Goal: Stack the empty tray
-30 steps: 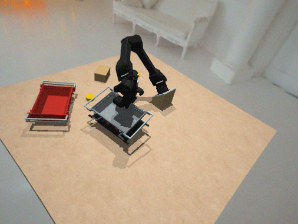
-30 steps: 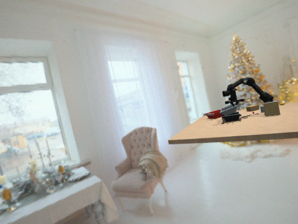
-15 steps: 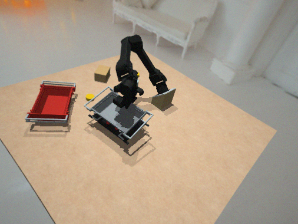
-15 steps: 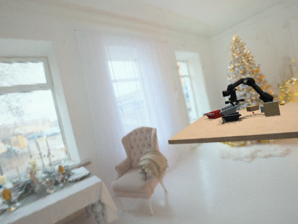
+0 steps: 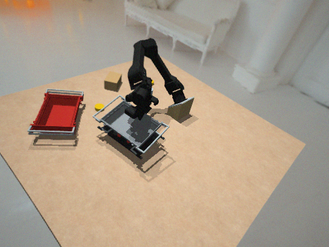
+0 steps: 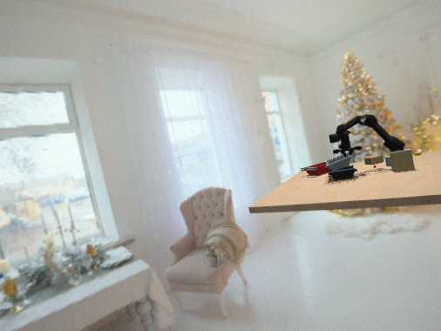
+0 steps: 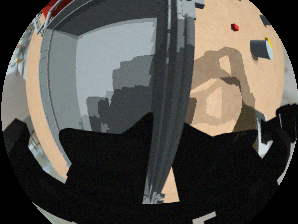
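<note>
My gripper (image 5: 141, 114) (image 6: 345, 153) is shut on one long wall of the empty grey tray (image 5: 118, 121) (image 6: 338, 164) (image 7: 117, 45). The grey tray is over the loaded tray and looks tilted in the exterior view; its own wire bars stick out at both ends. The loaded black tray (image 5: 114, 134) (image 6: 342, 174) stands on the table, mostly hidden under the grey one. Small red blocks (image 5: 127, 142) show in the gap between them. Whether the black tray's bars lie across its top, and whether the grey tray touches them, I cannot tell.
A red tray (image 5: 60, 114) (image 6: 315, 168) with wire bars stands to the left in the top view. A tan box (image 5: 112, 82) (image 6: 373, 159) and a yellow disc (image 5: 99, 106) are behind. An upright panel (image 5: 181, 110) (image 6: 402, 161) stands near the arm's base. A small red block (image 7: 235, 27) lies on the table.
</note>
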### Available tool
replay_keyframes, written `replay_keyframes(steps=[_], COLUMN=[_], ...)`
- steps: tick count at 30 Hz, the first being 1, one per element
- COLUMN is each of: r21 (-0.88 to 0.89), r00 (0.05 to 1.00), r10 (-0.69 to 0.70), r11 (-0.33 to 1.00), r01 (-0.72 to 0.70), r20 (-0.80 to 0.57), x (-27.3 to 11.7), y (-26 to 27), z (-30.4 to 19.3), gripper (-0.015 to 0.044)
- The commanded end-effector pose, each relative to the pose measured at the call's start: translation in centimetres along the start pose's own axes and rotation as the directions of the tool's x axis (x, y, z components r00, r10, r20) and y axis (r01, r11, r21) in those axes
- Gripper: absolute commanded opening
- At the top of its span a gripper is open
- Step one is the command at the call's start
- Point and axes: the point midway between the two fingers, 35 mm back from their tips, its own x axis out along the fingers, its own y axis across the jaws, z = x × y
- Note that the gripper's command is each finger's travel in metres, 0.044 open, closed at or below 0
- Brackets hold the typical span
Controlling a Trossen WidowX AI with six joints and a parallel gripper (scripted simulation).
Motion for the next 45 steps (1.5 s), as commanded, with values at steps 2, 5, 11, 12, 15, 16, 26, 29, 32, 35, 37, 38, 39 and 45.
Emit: replay_keyframes(steps=[2, 5, 11, 12, 15, 16, 26, 29, 32, 35, 37, 38, 39, 45], r21=[-0.004, -0.004, -0.004, -0.004, 0.000, 0.000, -0.004, -0.004, -0.004, -0.004, -0.004, -0.004, -0.004, -0.004], r00=[1.000, 1.000, 1.000, 1.000, 1.000, 1.000, 1.000, 1.000, 1.000, 1.000, 1.000, 1.000, 1.000, 1.000], r10=[-0.024, -0.024, -0.024, -0.024, -0.001, -0.002, -0.024, -0.024, -0.024, -0.024, -0.024, -0.024, -0.024, -0.024], r11=[1.000, 1.000, 1.000, 1.000, 1.000, 1.000, 1.000, 1.000, 1.000, 1.000, 1.000, 1.000, 1.000, 1.000], r01=[0.024, 0.024, 0.024, 0.024, 0.001, 0.002, 0.024, 0.024, 0.024, 0.024, 0.024, 0.024, 0.024, 0.024], r20=[-0.001, -0.001, -0.001, -0.001, 0.000, 0.000, -0.001, -0.001, -0.001, -0.001, -0.001, -0.001, -0.001, -0.001], x=[0.5, 0.5, 0.5, 0.5, 0.0, 0.1, 1.3, 1.3, 1.3, 1.3, 1.3, 1.3, 1.3, 1.3], y=[-0.4, -0.4, -0.4, -0.4, 0.0, -0.1, -0.8, -0.8, -0.8, -0.8, -0.8, -0.8, -0.8, -0.8], z=[0.1, 0.1, 0.1, 0.1, 0.0, 0.0, 0.1, 0.1, 0.1, 0.1, 0.1, 0.1, 0.1, 0.1], gripper=[0.0000, 0.0000, 0.0000, 0.0000, 0.0000, 0.0000, 0.0000, 0.0000, 0.0000, 0.0000, 0.0000, 0.0000, 0.0000, 0.0000])
